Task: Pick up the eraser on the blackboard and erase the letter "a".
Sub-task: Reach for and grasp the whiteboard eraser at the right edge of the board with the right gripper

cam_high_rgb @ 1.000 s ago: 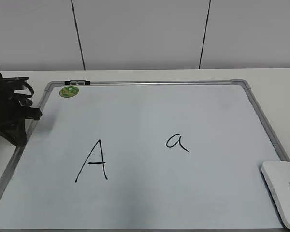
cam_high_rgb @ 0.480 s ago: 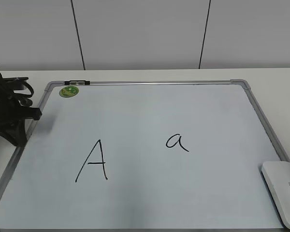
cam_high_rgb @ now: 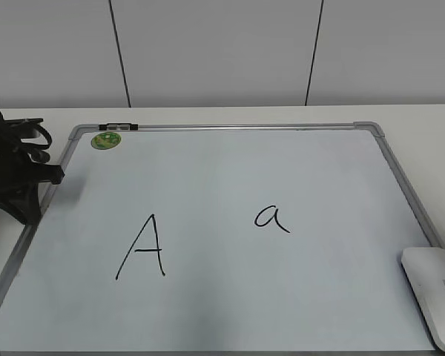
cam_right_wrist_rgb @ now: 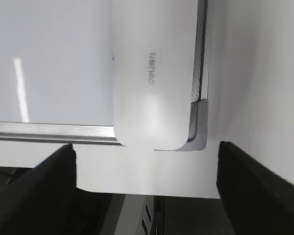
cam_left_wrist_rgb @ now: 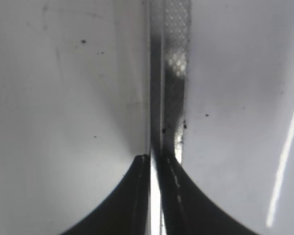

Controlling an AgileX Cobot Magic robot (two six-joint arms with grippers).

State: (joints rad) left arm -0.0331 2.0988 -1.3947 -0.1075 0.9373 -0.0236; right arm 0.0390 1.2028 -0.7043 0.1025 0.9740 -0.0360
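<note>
The blackboard [cam_high_rgb: 230, 170] lies flat on the table, with a silver frame and a green sticker [cam_high_rgb: 105, 139] at its far left corner. The letter "a" [cam_high_rgb: 271, 218] is right of the middle, and a larger capital "A" [cam_high_rgb: 142, 247] is to its left. The eraser [cam_high_rgb: 432, 297] lies on the board's near right corner, white side up. In the right wrist view the eraser [cam_right_wrist_rgb: 154, 73] is just ahead of my right gripper [cam_right_wrist_rgb: 146, 152], which is open and empty. My left gripper [cam_high_rgb: 26, 211] is shut and empty at the board's left frame [cam_left_wrist_rgb: 174, 73].
The white table's near edge [cam_right_wrist_rgb: 147, 193] runs under the right gripper, with a dark drop below it. A black clip [cam_high_rgb: 119, 127] sits on the board's far frame. A wall stands behind the table.
</note>
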